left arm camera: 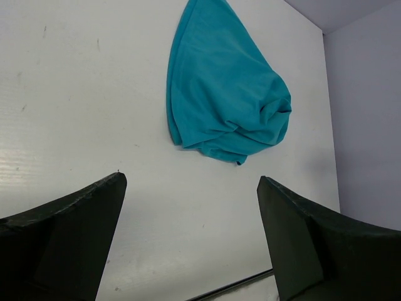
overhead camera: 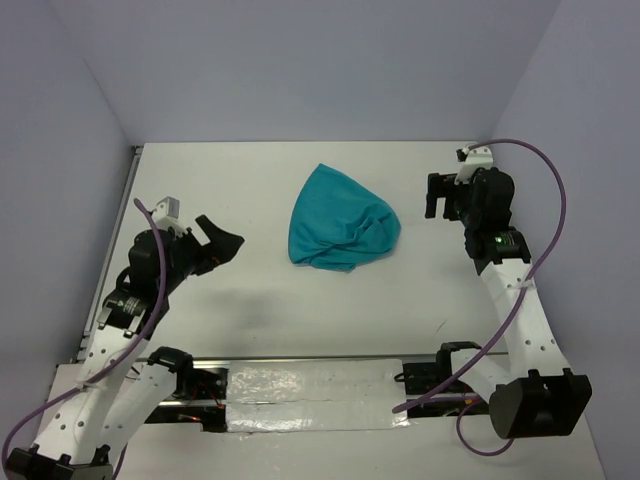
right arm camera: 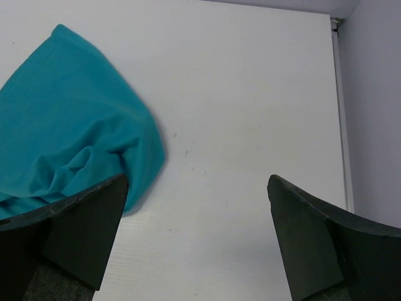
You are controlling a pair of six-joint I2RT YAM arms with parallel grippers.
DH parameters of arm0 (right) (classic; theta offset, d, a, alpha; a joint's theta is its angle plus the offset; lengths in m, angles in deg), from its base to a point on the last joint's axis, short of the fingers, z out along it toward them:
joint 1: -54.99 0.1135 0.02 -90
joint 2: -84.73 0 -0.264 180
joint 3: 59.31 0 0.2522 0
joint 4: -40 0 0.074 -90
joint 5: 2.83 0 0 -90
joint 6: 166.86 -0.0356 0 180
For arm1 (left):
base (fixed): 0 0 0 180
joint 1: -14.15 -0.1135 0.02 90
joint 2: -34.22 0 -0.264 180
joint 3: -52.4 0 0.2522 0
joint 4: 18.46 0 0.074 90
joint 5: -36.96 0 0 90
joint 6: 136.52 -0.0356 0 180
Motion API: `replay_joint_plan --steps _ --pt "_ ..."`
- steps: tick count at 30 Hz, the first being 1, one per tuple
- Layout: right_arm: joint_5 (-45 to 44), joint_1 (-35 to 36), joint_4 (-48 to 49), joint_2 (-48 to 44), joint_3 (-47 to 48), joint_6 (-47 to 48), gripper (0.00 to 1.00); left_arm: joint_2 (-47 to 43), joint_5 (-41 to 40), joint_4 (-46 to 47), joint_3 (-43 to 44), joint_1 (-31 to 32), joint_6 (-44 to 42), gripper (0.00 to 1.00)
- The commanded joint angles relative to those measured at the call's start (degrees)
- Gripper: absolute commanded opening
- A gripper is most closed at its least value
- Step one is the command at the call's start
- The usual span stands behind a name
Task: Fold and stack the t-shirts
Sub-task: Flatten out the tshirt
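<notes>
A teal t-shirt lies bunched in a rumpled heap at the middle of the white table, with no tag showing. My left gripper hovers to its left, open and empty, a hand's width from the cloth. In the left wrist view the t-shirt sits well beyond the left gripper. My right gripper stands open to the shirt's right, apart from it. In the right wrist view the t-shirt fills the left side and the right gripper is over bare table beside its edge.
The table is white, with lilac walls close on three sides. A metal rail runs along its left edge. The arm bases and a taped strip line the near edge.
</notes>
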Motion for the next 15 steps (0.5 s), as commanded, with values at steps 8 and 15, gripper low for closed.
replay_joint_plan --steps 8,15 --pt "25.9 0.7 -8.4 -3.8 -0.3 26.0 0.99 2.2 2.3 4.1 2.6 0.2 -0.6 1.0" --pt "27.2 8.9 -9.5 -2.1 1.1 25.8 0.99 3.1 3.2 4.9 3.0 0.2 -0.3 1.0"
